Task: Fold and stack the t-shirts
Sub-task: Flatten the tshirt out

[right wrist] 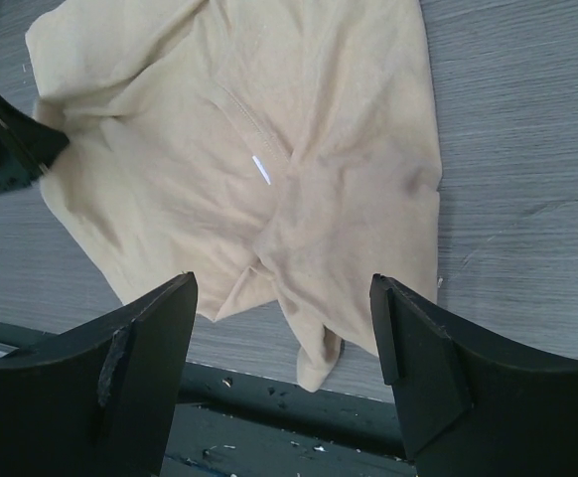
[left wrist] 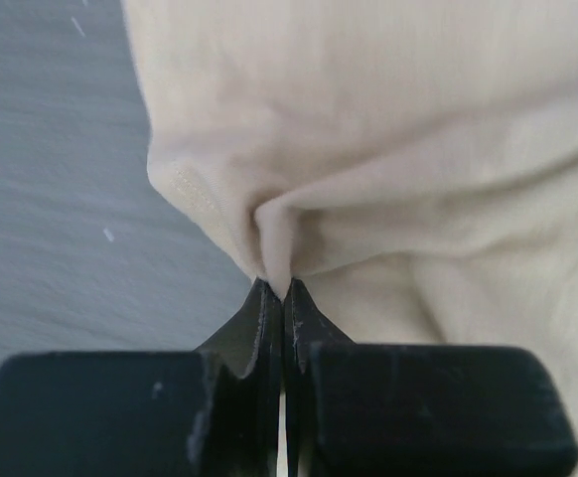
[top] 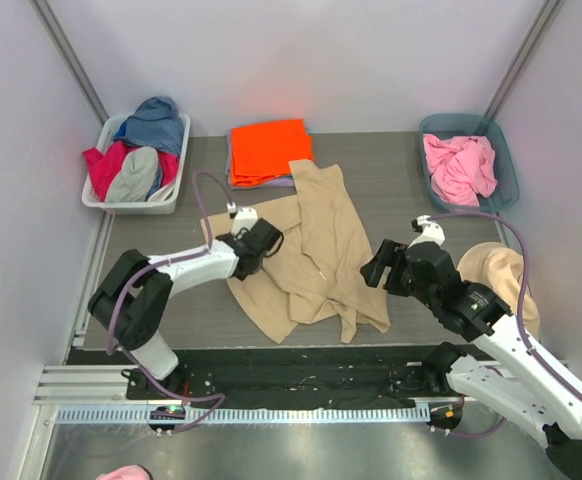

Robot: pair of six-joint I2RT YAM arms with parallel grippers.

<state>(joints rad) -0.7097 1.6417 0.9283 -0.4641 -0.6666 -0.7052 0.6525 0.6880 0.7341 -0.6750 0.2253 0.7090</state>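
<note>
1. At the middle of the grey table [top: 391,200], a tan t-shirt [top: 323,250] lies crumpled and unfolded. One part stretches toward the far edge and the rest is bunched toward the near edge.
2. Low over the shirt's left side, the left gripper [top: 261,243] has its jaws pressed together on a small ridge of tan cloth. The wrist view shows the fold pinched right at the tips.
3. Just beside the shirt's right edge, the right gripper [top: 379,265] hangs with its jaws spread and nothing between them. Its wrist camera looks down on the rumpled lower part of the shirt.
4. Work that looks finished sits at the far edge of the table, touching the tan shirt's far end. An orange t-shirt [top: 269,150] is folded square on top of what appears to be a lavender t-shirt [top: 276,184], though only a thin rim of that one shows.
5. Most of the job seems to lie ahead. The tan shirt has yet to be flattened, folded and added to the stack.
6. A pink t-shirt [top: 459,165] is heaped in the teal bin [top: 506,190] at far right. The white bin [top: 96,200] at far left holds red, blue and grey garments [top: 136,150].
7. A beige cloth [top: 501,272] lies at the table's right edge, partly hidden by the right arm, and what it is cannot be told.
</note>
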